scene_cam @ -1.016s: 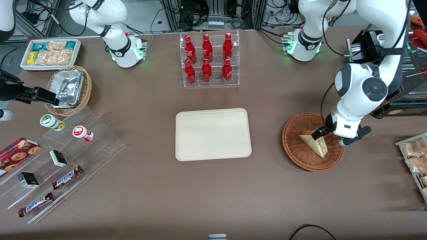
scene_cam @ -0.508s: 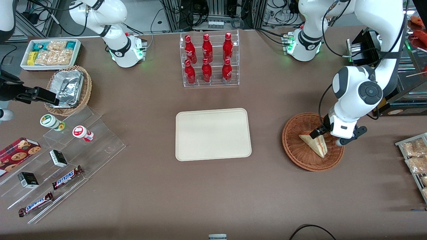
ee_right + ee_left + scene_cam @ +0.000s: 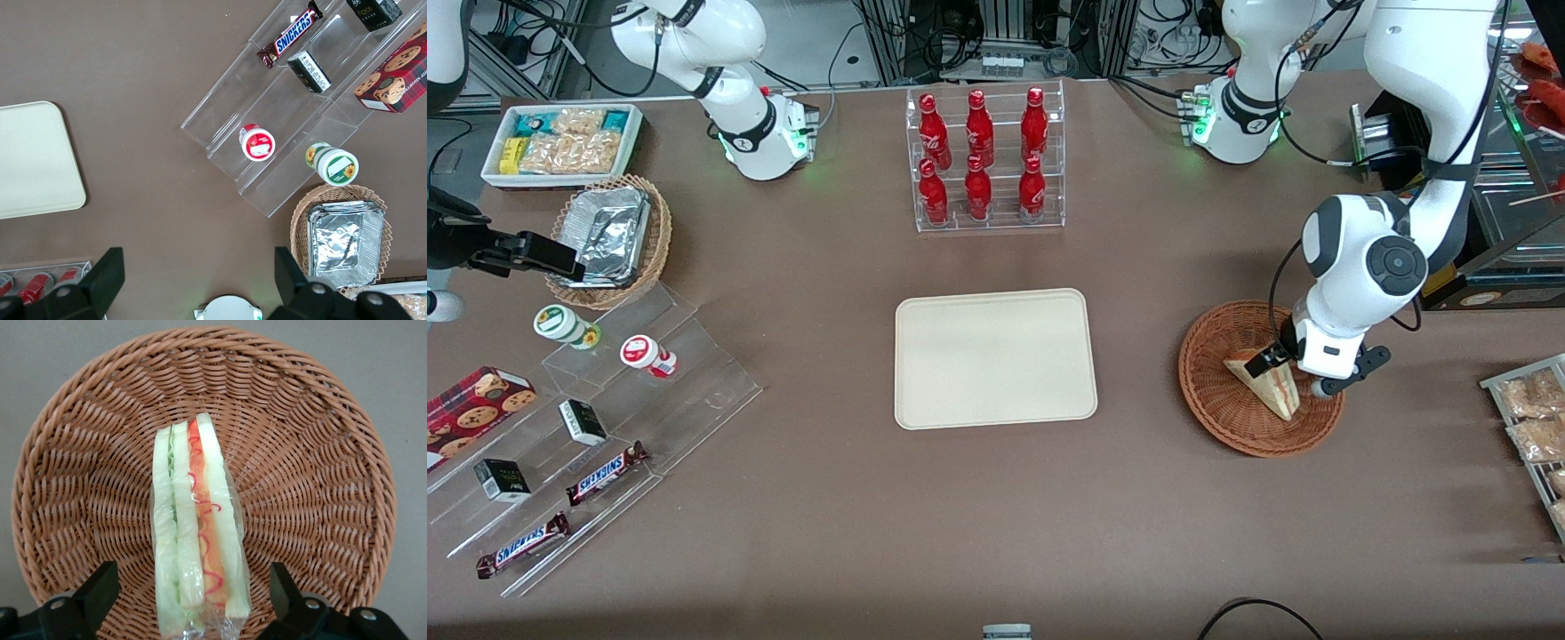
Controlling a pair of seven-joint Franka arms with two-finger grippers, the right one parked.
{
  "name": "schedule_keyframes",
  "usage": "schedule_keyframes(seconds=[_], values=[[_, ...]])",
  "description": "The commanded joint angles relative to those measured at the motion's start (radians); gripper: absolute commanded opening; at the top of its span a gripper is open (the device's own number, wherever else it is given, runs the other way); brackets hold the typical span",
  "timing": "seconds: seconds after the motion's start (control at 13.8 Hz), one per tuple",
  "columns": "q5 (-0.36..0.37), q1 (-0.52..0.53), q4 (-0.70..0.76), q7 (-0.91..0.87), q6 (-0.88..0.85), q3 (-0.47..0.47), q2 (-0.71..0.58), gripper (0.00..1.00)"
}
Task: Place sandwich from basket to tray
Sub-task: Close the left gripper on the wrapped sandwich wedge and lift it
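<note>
Tray (image 3: 996,358) sits mid-frame, bare. At right-centre, sandwich (image 3: 1267,382) lies in the basket (image 3: 1218,404); my pincer (image 3: 193,603) is spread wide, straddling it. I'd drop lower, clench gently on the bread faces. Wrapped wedge, pale bread, red and green filling.

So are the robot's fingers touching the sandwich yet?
Apart. In the left wrist view the gripper is open, and basket weave shows between each of its fingers and the sandwich.
</note>
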Motion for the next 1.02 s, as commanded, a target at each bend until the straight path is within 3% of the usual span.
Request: schedule_keyframes(seconds=[0.0, 0.15, 0.22, 0.36, 0.65, 0.94], values=[[0.013, 0.000, -0.015, -0.023, 0.036, 0.001, 0.012, 1.00], [0.012, -0.002, -0.015, -0.033, 0.056, 0.001, 0.034, 0.99], [0.012, -0.003, -0.013, -0.037, 0.065, 0.001, 0.038, 0.79], [0.012, -0.003, -0.010, -0.039, 0.062, 0.001, 0.035, 0.04], [0.013, -0.003, 0.004, -0.030, 0.011, 0.003, -0.020, 0.00], [0.024, -0.014, 0.178, -0.020, -0.278, -0.004, -0.078, 0.00]])
